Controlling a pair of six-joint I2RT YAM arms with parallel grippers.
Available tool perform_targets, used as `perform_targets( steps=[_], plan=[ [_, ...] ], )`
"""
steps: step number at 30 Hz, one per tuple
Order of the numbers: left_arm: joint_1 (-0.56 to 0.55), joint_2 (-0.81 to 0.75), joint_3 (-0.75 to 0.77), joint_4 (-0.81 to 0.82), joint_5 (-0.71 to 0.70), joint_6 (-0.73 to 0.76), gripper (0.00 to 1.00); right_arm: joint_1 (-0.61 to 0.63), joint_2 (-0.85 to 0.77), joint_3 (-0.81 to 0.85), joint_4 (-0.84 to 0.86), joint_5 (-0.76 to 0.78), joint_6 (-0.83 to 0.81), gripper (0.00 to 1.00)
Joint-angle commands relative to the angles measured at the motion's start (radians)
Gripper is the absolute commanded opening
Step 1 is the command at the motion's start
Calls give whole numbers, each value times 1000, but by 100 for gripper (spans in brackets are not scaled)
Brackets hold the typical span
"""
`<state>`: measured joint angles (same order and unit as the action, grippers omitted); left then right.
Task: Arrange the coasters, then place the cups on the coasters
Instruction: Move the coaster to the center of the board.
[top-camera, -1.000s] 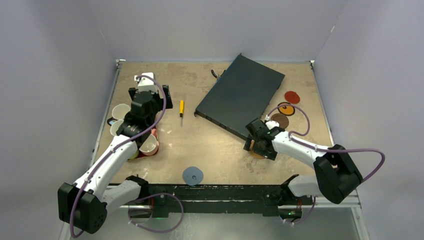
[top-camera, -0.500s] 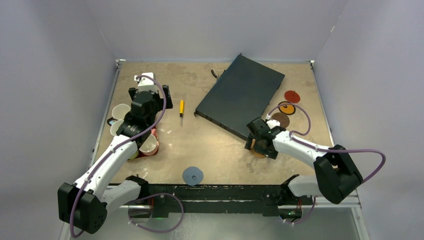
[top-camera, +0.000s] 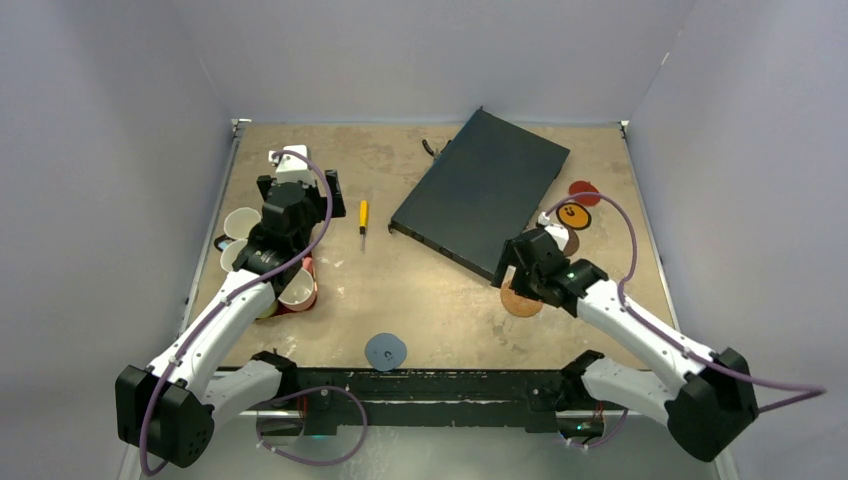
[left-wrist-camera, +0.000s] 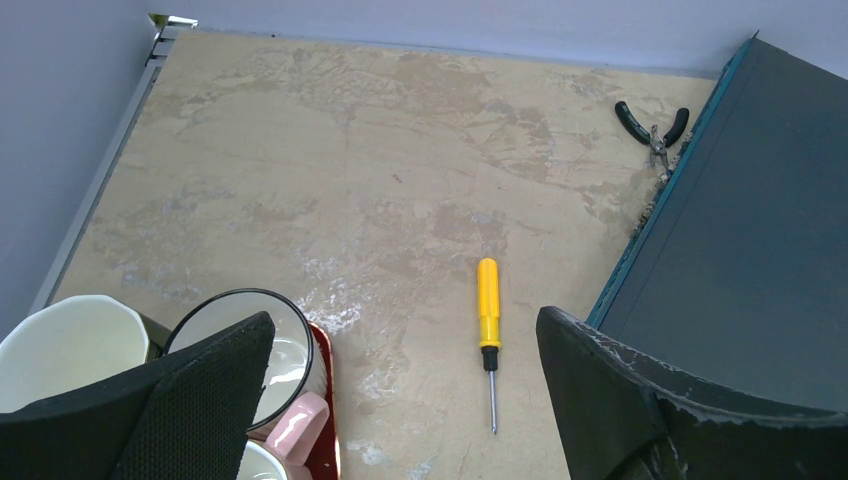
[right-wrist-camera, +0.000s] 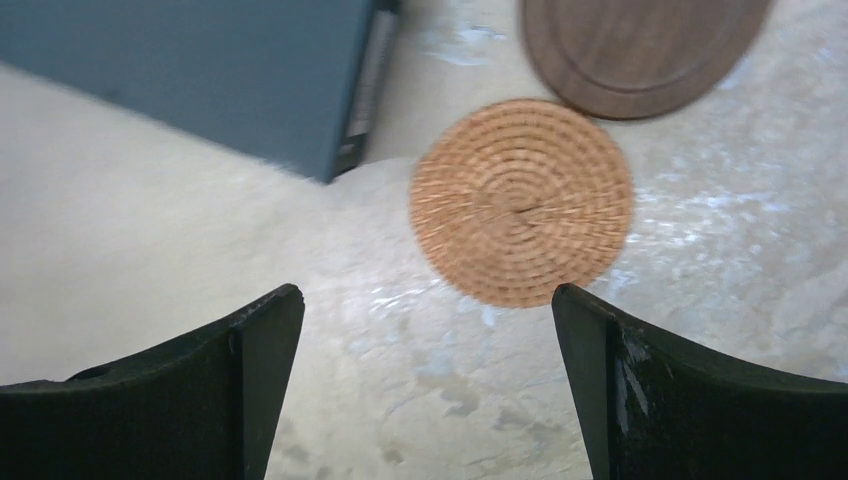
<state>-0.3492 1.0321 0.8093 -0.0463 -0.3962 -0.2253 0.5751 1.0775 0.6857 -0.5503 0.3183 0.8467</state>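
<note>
Right gripper (right-wrist-camera: 428, 295): wide open, nothing held. Sits over the cork coaster (right-wrist-camera: 522, 203), which lies flat on the table (top-camera: 440, 310) right of centre, just off the near corner of the dark panel (right-wrist-camera: 180, 70); no contact visible, wrist view a bit blurred. Just beyond the cork: brown coaster (right-wrist-camera: 640, 50), partly hidden by the arm in the top view. Farther out toward the far right: orange coaster (top-camera: 573, 215), then red coaster (top-camera: 584, 192), both near the panel's right edge. Blue-grey coaster (top-camera: 385, 351) alone at the near edge, left of centre, well apart from the others. Left gripper (left-wrist-camera: 405, 320): also wide open, empty, up over the cups (top-camera: 240, 222) bunched at the left edge. Wrist view there: dark-rimmed cup (left-wrist-camera: 292, 350) partly behind the left finger, on a red tray (left-wrist-camera: 328, 380), pink handle just near it; cannot tell which cup owns the handle. No cup on any coaster. Yellow screwdriver (left-wrist-camera: 487, 300) between cups and panel; pliers (left-wrist-camera: 652, 125) at the panel's far-left edge.
</note>
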Motion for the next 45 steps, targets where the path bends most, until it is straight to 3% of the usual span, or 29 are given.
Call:
perform_targets(
  steps=[1, 5, 8, 14, 19, 27, 45],
  plan=[
    [-5, -10, 8, 28, 11, -14, 99, 22, -118, 58, 61, -141, -120, 98],
    [-6, -15, 7, 29, 3, -12, 99, 122, -140, 86, 196, -225, -157, 97],
    [-5, -14, 7, 28, 0, -11, 99, 299, -56, 146, 227, -146, -156, 96],
    [-5, -5, 8, 25, -14, -6, 99, 688, 261, 310, 238, 141, -108, 98],
    [-6, 0, 10, 20, -17, -8, 99, 833, 516, 449, 324, 115, -167, 98],
    [-5, -5, 14, 19, -15, -8, 99, 889, 757, 601, 296, 53, -277, 98],
    [-5, -4, 14, 19, -6, -9, 99, 845, 824, 581, 274, 0, -351, 98]
  ],
)
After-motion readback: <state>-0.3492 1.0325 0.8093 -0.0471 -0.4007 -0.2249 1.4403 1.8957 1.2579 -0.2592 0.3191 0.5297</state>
